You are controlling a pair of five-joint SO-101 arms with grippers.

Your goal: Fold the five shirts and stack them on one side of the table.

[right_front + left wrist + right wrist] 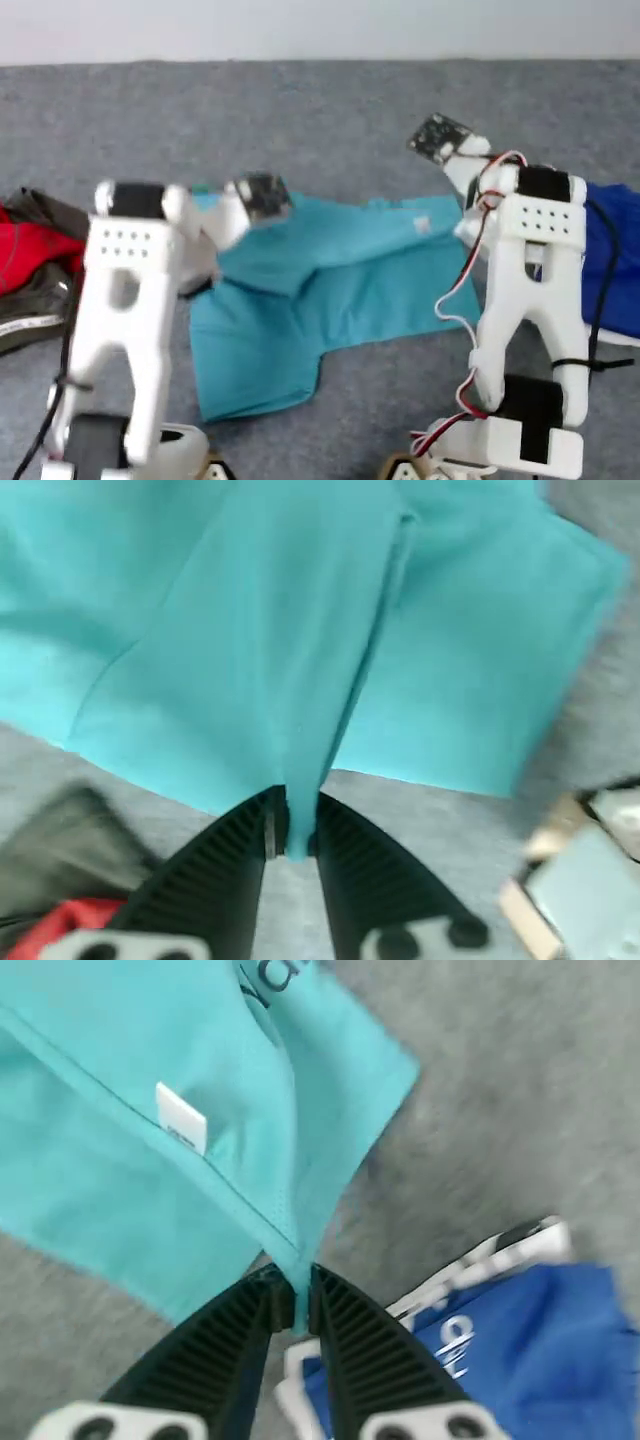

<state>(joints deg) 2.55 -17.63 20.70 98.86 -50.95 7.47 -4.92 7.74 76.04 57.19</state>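
The teal shirt (330, 290) lies in the middle of the grey tabletop (300, 110), spread out but not flat. One part is folded over itself on the side nearer the left arm (130, 270), and a sleeve sticks out towards the near edge of the tabletop. I can see a small white label (182, 1120) sewn on the inside of the fabric, near the edge on the right arm's side.

My left gripper (293, 830) is pinched tight on a raised fold of the teal shirt. The cloth runs up from between the black fingers (230, 865) in a taut ridge. My right gripper (295, 1305) is likewise closed on an edge of the same shirt, with the hem drawn straight into the narrow gap between its jaws. Both ends of the garment are therefore lifted a little off the tabletop.

A blue shirt (612, 260) with white lettering lies on the tabletop just beside the right arm (530, 250), on its outer side, and is partly hidden by it. I cannot tell whether it is folded. Well apart on the opposite side, at the left edge of the tabletop, a red garment (30, 255) lies bunched up with a dark garment (35, 300).
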